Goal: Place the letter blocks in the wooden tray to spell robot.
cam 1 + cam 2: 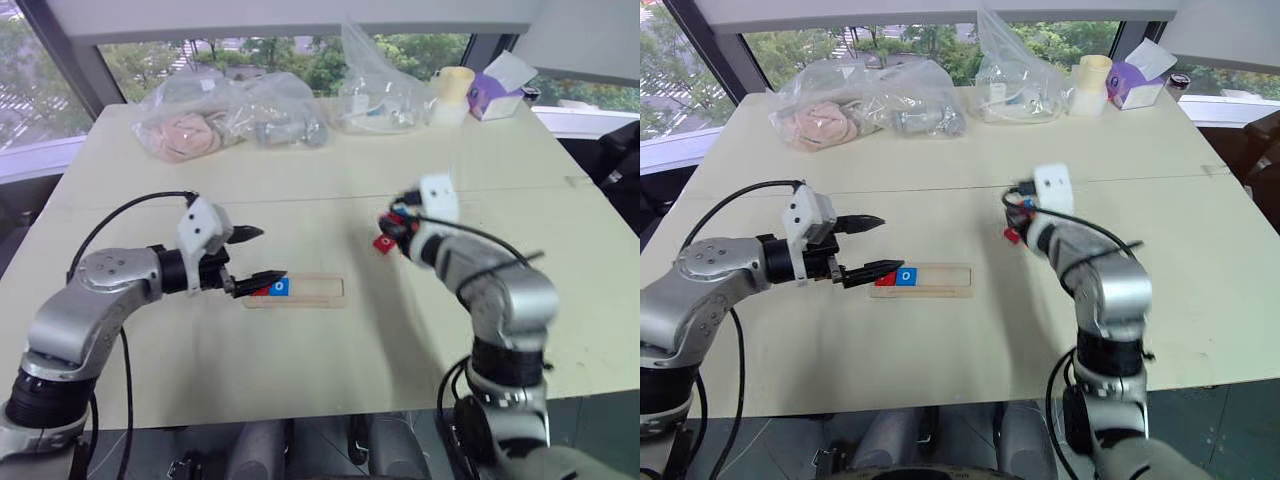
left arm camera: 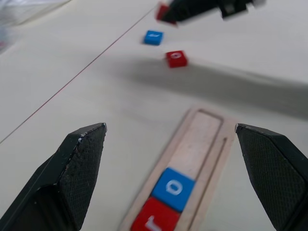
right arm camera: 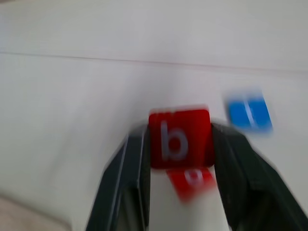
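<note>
1. The right gripper (image 3: 180, 144) clenches a red square letter block marked "b" (image 3: 179, 138) above the cream table (image 1: 1200, 290); the left gripper (image 2: 178, 168) hangs released over the long pale wooden tray (image 2: 204, 132).
2. Risk: the pinched tile could twist or drop on the way to the third slot.
3. The tray holds a red "r" block (image 2: 155, 219) and a blue "o" block (image 2: 174, 188) at its nine o'clock end; the rest lies bare.
4. A red block (image 2: 176, 58) and a blue block (image 2: 153, 37) wait on the table at two o'clock from the tray.

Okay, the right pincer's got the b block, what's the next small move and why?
Probably carry the red b block, clamped in the right pincer, over to the wooden tray and lower it beside the blue o block. The red r block and that o already fill the first two places, and the next is bare.
</note>
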`<state>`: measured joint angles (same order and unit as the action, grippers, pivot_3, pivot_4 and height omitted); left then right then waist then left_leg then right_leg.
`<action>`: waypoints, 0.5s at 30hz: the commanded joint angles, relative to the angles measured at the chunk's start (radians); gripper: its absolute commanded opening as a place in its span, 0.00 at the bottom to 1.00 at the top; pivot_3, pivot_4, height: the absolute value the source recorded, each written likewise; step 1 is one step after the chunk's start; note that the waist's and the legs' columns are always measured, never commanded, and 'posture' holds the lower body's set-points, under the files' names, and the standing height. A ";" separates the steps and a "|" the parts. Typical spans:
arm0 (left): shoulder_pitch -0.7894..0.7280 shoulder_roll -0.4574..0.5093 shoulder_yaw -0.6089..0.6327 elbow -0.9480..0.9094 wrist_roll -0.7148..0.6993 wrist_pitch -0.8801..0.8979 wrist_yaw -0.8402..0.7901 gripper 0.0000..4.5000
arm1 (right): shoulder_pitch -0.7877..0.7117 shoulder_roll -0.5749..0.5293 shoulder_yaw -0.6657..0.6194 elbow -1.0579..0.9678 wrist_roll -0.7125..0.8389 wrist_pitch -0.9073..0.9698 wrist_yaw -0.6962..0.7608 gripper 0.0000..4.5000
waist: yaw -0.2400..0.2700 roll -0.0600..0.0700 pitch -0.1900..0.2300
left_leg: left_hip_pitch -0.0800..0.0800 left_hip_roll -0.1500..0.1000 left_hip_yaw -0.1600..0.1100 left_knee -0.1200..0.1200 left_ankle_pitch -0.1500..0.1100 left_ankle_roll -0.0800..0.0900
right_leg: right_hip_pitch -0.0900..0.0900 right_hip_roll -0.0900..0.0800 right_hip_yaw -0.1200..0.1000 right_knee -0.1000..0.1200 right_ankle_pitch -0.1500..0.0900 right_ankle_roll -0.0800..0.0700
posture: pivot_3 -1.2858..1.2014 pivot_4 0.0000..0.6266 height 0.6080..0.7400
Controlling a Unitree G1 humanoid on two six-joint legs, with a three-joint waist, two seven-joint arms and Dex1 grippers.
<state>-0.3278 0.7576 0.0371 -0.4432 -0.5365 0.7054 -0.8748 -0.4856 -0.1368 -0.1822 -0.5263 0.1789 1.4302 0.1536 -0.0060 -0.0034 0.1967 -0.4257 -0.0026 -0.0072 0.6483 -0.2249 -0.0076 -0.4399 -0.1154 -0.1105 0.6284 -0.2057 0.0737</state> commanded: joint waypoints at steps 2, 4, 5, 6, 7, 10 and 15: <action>-0.019 0.039 -0.102 -0.017 0.055 -0.045 -0.060 1.00 | 0.090 0.035 -0.056 -0.225 -0.044 0.175 -0.074 0.26 | -0.008 0.001 0.000 | 0.000 0.000 0.000 0.000 0.000 0.000 | -0.001 0.000 0.000 0.000 0.000 -0.004 | 0.52 0.24 1.00; -0.034 0.027 -0.126 -0.001 0.059 -0.058 -0.071 1.00 | 0.130 0.057 -0.055 -0.246 -0.047 0.183 -0.084 0.26 | -0.007 0.001 0.000 | 0.001 0.001 0.000 0.000 0.000 0.000 | -0.001 0.001 0.000 0.000 -0.001 -0.005 | 0.52 0.24 1.00; -0.041 0.019 -0.132 0.006 0.059 -0.062 -0.076 1.00 | 0.141 0.069 -0.053 -0.249 -0.048 0.184 -0.088 0.26 | -0.007 0.001 0.000 | 0.000 0.002 0.000 0.000 0.000 0.000 | -0.001 0.001 0.000 0.000 -0.001 -0.005 | 0.52 0.24 1.00; -0.050 0.013 -0.143 0.018 0.065 -0.071 -0.082 1.00 | 0.150 0.093 -0.056 -0.247 -0.049 0.184 -0.094 0.26 | -0.006 0.001 0.000 | 0.000 0.002 0.000 0.000 0.000 0.000 | -0.001 0.002 0.000 0.000 -0.001 -0.005 | 0.52 0.24 1.00; -0.056 0.010 -0.154 0.029 0.075 -0.082 -0.089 1.00 | 0.157 0.115 -0.059 -0.247 -0.049 0.184 -0.098 0.26 | -0.007 0.001 0.000 | 0.000 0.003 0.000 0.000 0.000 0.000 | -0.002 0.002 0.000 0.000 -0.001 -0.005 | 0.52 0.24 1.00; -0.070 0.006 -0.171 0.055 0.097 -0.108 -0.103 1.00 | 0.165 0.178 -0.074 -0.245 -0.052 0.184 -0.113 0.26 | -0.007 0.001 0.000 | 0.000 0.003 0.000 0.000 0.000 0.000 | -0.002 0.002 0.000 -0.001 -0.001 -0.005 | 0.52 0.24 1.00; -0.074 -0.009 -0.163 0.065 0.089 -0.109 -0.107 1.00 | 0.173 0.265 -0.092 -0.235 -0.057 0.184 -0.139 0.49 | -0.005 0.001 0.000 | -0.001 0.002 0.000 -0.001 0.000 0.000 | -0.002 0.002 0.000 -0.002 -0.001 -0.005 | 0.52 0.24 1.00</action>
<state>-0.3910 0.7473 -0.1416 -0.3624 -0.4449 0.6152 -0.9778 -0.3151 0.1038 -0.2609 -0.7345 0.1252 1.6073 0.0253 -0.0109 -0.0026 0.1970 -0.4272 -0.0003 -0.0075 0.6478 -0.2249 -0.0078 -0.4421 -0.1134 -0.1101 0.6256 -0.2063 0.0690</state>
